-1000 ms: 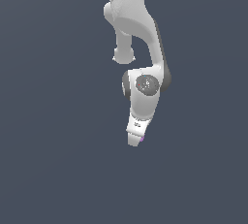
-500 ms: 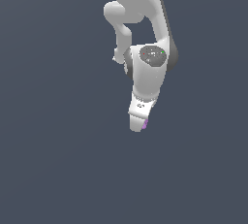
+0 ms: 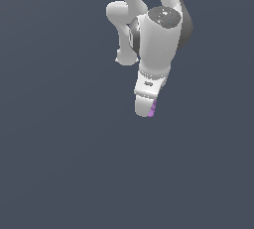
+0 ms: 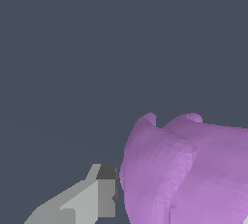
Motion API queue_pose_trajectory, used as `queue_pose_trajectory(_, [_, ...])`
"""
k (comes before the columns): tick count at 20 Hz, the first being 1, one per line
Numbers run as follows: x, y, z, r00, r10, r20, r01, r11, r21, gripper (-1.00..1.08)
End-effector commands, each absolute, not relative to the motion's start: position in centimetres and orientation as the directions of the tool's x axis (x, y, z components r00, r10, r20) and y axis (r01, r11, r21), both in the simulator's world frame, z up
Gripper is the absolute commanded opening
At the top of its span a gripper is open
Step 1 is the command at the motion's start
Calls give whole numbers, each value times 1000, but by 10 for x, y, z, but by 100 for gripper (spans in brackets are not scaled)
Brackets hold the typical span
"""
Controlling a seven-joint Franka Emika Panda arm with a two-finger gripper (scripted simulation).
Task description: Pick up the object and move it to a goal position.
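In the exterior view the white arm (image 3: pixel 158 39) descends from the upper edge, where its upper links are cut off. The gripper (image 3: pixel 147 108) forms its lowest point. Its fingers are not separately distinguishable there; the housing hides them.

The object (image 3: pixel 153 109) appears in this view only as a thin purple sliver at the gripper tip, on the side toward the exterior view's right. Most of it is concealed by the gripper body. Its outline and long axis cannot be determined from this view.

In the wrist view the object (image 4: pixel 186 169) fills one corner and is cut off by two frame edges. Two rounded lobes with a groove between them are visible. Its full extent and orientation cannot be stated.

One grey finger (image 4: pixel 92 196) lies just beside the object, its dark pad facing the purple surface. The opposite finger is mostly hidden behind the object.

The gripper is closed around the object, held clear against a uniform dark grey background. No supporting surface can be made out.
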State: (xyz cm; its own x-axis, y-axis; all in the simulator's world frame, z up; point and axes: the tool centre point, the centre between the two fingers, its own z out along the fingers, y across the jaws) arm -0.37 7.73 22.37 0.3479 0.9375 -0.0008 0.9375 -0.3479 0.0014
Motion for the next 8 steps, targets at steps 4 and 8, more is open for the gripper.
queue_pose_trajectory(4, [-10,79,247,348,937,0,937,-348,0,-100])
queue_pose_trajectory(8, [-11,79,252,349,937,0,937,-349,0,-100])
